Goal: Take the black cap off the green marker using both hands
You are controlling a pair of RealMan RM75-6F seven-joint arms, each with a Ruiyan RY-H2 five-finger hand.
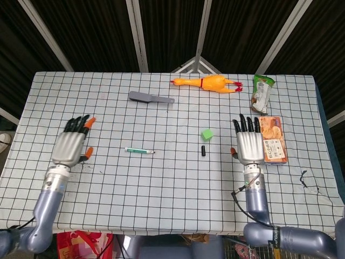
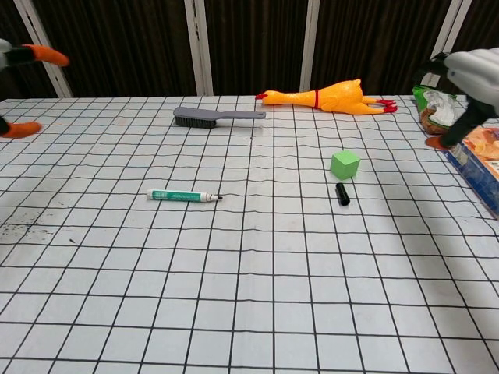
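Note:
The green marker [image 1: 139,151] [image 2: 184,196] lies uncapped on the checkered table, its tip pointing right. The black cap [image 1: 204,151] [image 2: 342,194] lies apart from it, just in front of a green cube [image 1: 207,134] [image 2: 345,164]. My left hand [image 1: 71,147] hovers flat at the table's left side with its fingers spread, holding nothing; only its orange fingertips [image 2: 43,55] show in the chest view. My right hand [image 1: 249,142] [image 2: 475,74] hovers open at the right, beside the snack box.
A grey brush [image 1: 150,97] [image 2: 217,117] and a yellow rubber chicken [image 1: 207,83] [image 2: 323,96] lie at the back. A green snack bag [image 1: 262,93] [image 2: 430,105] and an orange biscuit box [image 1: 272,139] [image 2: 482,164] sit at the right edge.

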